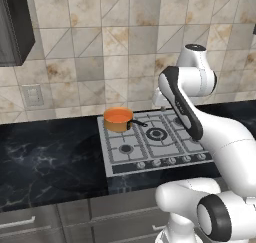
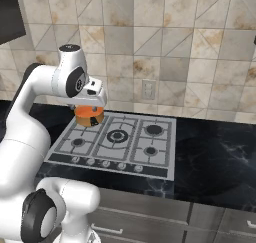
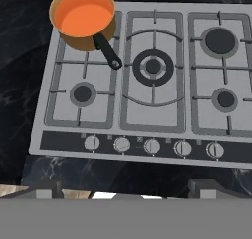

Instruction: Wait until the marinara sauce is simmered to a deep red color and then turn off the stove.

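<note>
Dark fingertips of our gripper point(image 3: 126, 193) sit wide apart at the near edge of the stove point(image 3: 147, 80), holding nothing, hovering above the front knob row point(image 3: 152, 146).

Relative to the stove: the saucepan point(image 3: 84, 17) is on the rear-left burner, handle point(image 3: 107, 51) pointing toward the centre burner point(image 3: 153, 66). Marinara sauce point(image 3: 82, 15) inside reads orange, not deep red, so we judge we're in the wait phase.

Risks from here:
- Turning off early: the colour change is gradual, and orange-red could be misread as done.
- Wrong knob: five near-identical knobs, no visible mapping to the rear-left burner. We can't tell which is on.
- Open fingers may straddle two knobs or slip on a small round one.
- A sweep toward the pan could clip the handle and shift it off its burner.
</note>
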Available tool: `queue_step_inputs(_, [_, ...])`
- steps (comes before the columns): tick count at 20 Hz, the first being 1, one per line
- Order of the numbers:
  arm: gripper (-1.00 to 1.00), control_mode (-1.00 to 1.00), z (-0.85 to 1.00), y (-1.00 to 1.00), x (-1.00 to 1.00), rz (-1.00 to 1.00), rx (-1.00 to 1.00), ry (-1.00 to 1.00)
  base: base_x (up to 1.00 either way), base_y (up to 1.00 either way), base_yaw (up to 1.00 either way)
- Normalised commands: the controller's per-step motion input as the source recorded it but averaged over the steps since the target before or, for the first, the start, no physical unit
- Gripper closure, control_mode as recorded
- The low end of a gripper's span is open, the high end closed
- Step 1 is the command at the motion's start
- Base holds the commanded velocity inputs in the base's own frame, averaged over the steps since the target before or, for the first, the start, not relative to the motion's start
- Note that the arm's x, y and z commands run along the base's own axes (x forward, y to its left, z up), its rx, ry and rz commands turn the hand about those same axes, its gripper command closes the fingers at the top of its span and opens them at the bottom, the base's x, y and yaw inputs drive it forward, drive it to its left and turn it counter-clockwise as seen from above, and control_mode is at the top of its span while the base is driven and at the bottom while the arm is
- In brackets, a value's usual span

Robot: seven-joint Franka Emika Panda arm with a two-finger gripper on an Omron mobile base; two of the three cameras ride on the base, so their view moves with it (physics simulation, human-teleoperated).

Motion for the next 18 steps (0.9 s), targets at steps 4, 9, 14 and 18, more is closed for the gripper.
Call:
queue_step_inputs(4, [-1.0,-1.0,0.0,0.0,0.0,0.0,0.0,0.0,0.0,0.0,0.0])
queue_step_inputs(9, [-1.0,-1.0,0.0,0.0,0.0,0.0,0.0,0.0,0.0,0.0,0.0])
queue_step_inputs(14, [-1.0,-1.0,0.0,0.0,0.0,0.0,0.0,0.0,0.0,0.0,0.0])
queue_step_inputs(18, [-1.0,-1.0,0.0,0.0,0.0,0.0,0.0,0.0,0.0,0.0,0.0])
